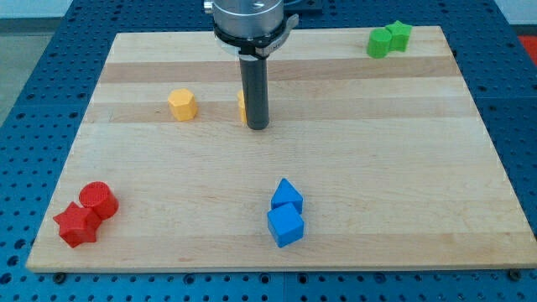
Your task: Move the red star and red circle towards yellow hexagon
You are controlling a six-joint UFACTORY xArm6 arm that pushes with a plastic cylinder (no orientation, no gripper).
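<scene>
My tip [258,127] stands on the wooden board [403,168], in the upper middle of the view. The rod [255,88] rises straight from it to a round metal flange [252,18] at the view's top. The rod carries no jaws, so nothing is held, and it grips no block.

Immediately at the tip's left, a second yellow block [242,106] shows only as a thin sliver behind the rod. Its shape cannot be made out, and whether the rod touches it cannot be told.

Farther to the tip's left, at about the same height in the view, lies the yellow hexagon [182,104], apart from the rod and standing alone.

Below the tip, toward the view's bottom and slightly right, two blue blocks sit touching: a blue block with a pointed top [287,195] and a blue cube [285,226] just beneath it.

Well away to the tip's lower left, near the board's bottom-left corner, the red circle [99,200] and the red star [75,225] lie against each other, the star lower and further left. Both are well apart from the yellow hexagon.

Far to the tip's upper right, near the board's top-right corner, two green blocks [388,39] sit pressed together.
</scene>
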